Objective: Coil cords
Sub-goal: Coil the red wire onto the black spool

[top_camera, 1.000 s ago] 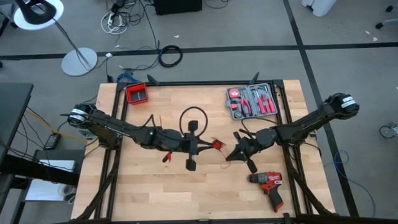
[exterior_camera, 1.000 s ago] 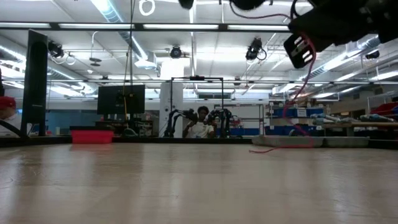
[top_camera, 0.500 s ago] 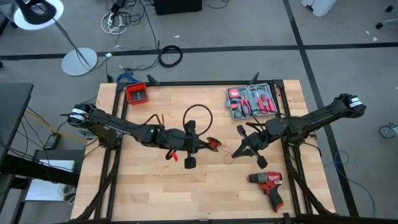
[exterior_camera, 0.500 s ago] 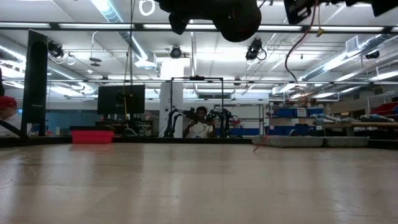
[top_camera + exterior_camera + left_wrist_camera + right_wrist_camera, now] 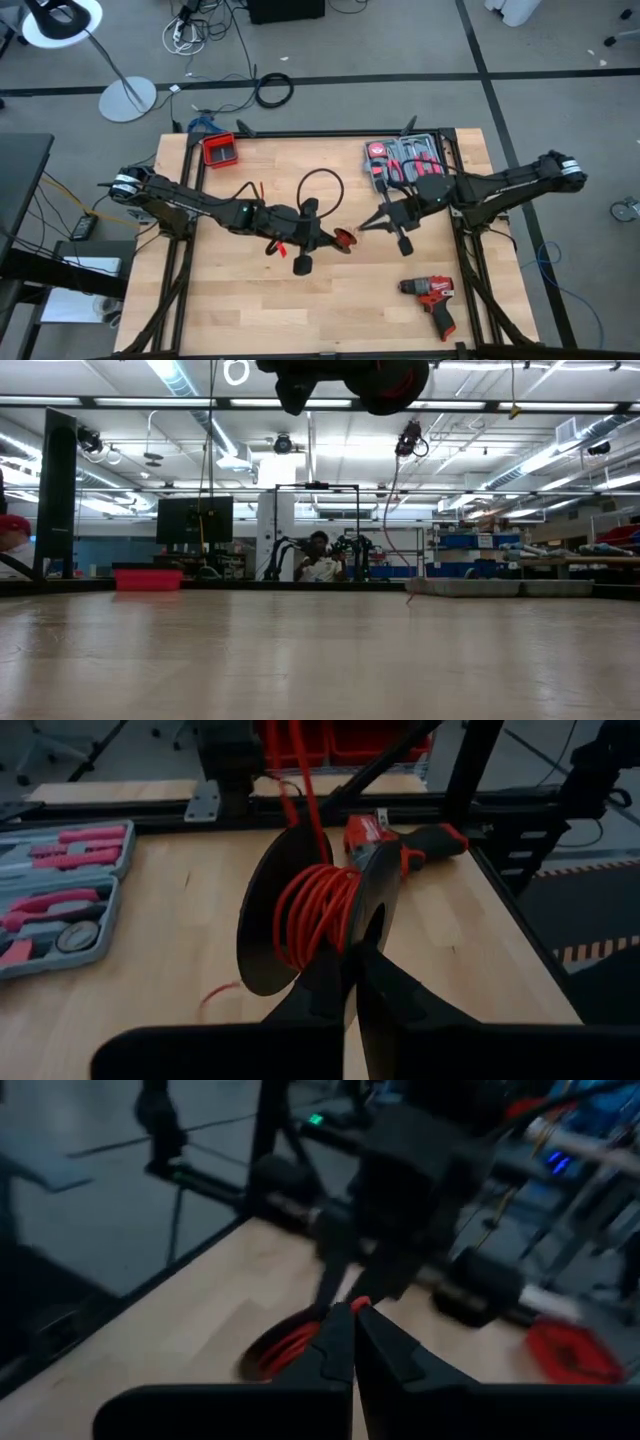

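Left gripper (image 5: 352,982) clamped on spool (image 5: 320,910)

Red cords (image 5: 318,910); red-black drill (image 5: 431,303)

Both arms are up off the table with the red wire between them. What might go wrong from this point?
1. The left tool pinches only the rim of the spool; a tug may twist it loose.
2. The right tool grips the red wire at a single point, so it might slip out.
3. The wound turns look loose and could spill off the spool's open side.
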